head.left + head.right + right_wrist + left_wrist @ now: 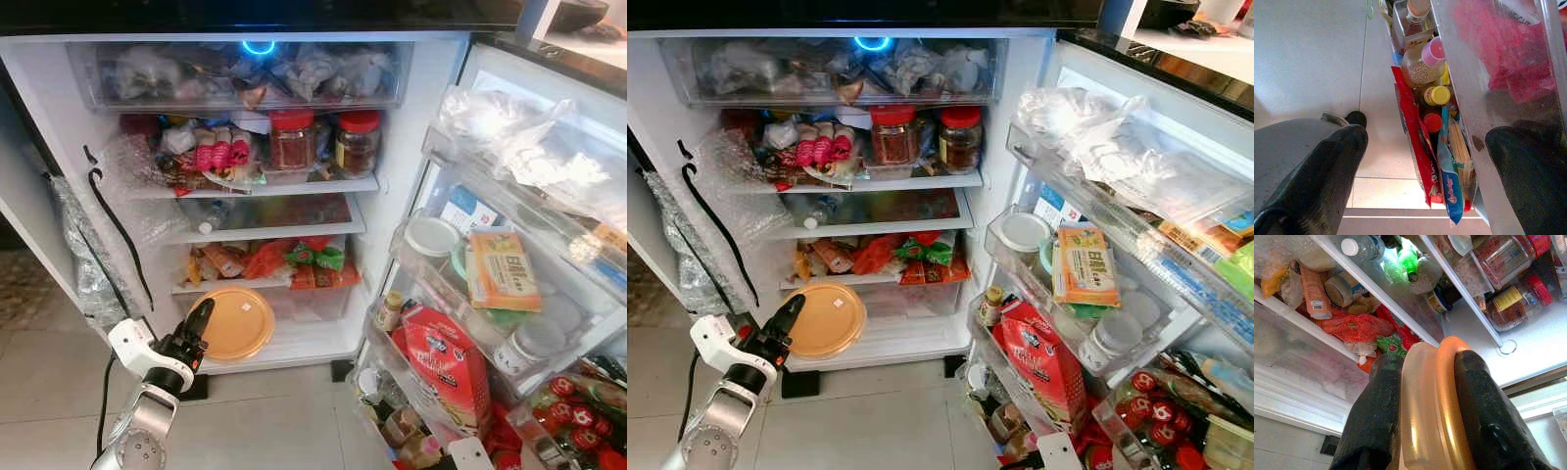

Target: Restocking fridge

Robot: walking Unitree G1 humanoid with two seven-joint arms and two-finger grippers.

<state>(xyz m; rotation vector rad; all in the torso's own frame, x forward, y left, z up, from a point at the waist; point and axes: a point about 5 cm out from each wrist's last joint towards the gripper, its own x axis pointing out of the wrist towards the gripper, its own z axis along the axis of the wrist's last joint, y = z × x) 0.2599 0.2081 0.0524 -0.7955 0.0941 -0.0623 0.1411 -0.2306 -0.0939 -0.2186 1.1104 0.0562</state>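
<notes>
While the fridge point(39, 108) stands wide open, the left gripper point(199, 328) reaches up from the lower left with its two black fingers point(1376, 416) pinched on the left edge of a flat orange tub point(235, 323). In the left wrist view the tub's rim runs straight up between the pads, one finger on each face, so the grip is narrow and firmly on it. The tub is held in the air, in front of the fridge's lower shelves, its round lid turned upward and tipped to the right; being a disc it has no real long axis, though its thin dimension runs between the fingers.

Just behind it is a clear drawer point(313, 304), and above that a shelf with orange and green packets point(294, 259). Higher up lies a bottle on its side point(211, 215), then two red-lidded jars point(292, 139) beside a heap of wrapped food. A black cable point(118, 230) hangs down the left wall, near the gripper's wrist.

To the right the door racks are crowded: a red carton point(446, 362), a yellow box point(502, 269), a white lid point(431, 235) and plastic bags on top.

The right gripper point(1425, 181) hangs low by the door's bottom rack (fingers spread wide, nothing between them), with small bottles point(1422, 63) and a red packet point(1415, 142) just ahead.
</notes>
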